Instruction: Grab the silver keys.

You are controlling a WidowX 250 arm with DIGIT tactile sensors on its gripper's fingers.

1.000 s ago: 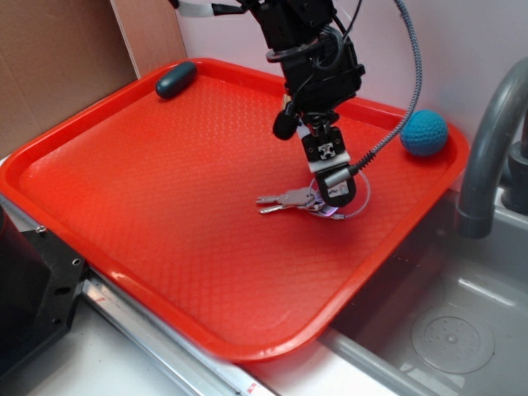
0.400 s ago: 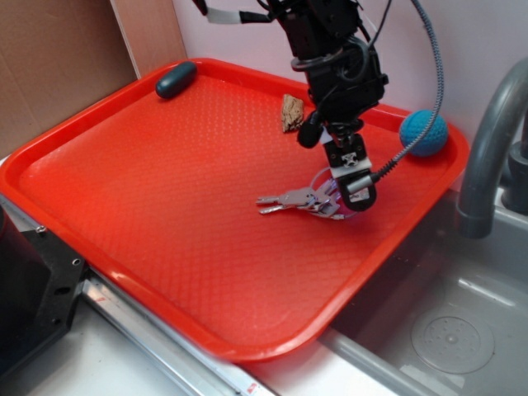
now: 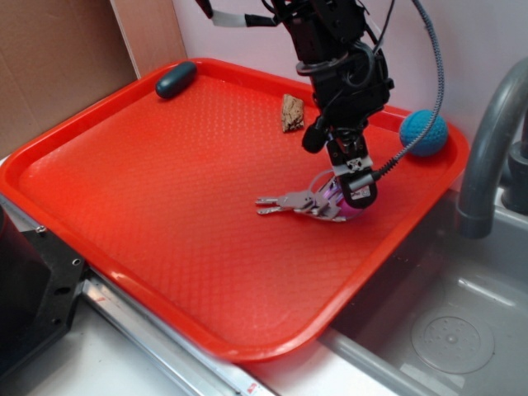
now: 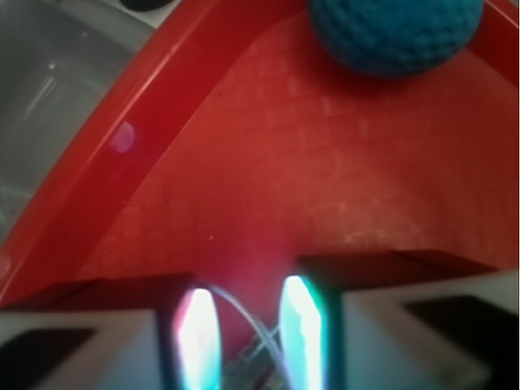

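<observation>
On the red tray [image 3: 124, 206], the gripper [image 3: 353, 196] straddles the silver keys [image 3: 301, 203] — fingers parted, wire ring between them — closing and lifting remain.

Your count, operator. One red tray [image 3: 148, 239]. One bunch of silver keys [image 3: 301, 203], mid-right on the tray; separate keys too overlapped to count. One blue ball [image 3: 424, 132], far right corner. One dark oval object [image 3: 176, 79], far left corner. One small brown scrap [image 3: 292, 113], far side. One grey faucet [image 3: 487, 157], right. One tool [image 3: 353, 195].
</observation>
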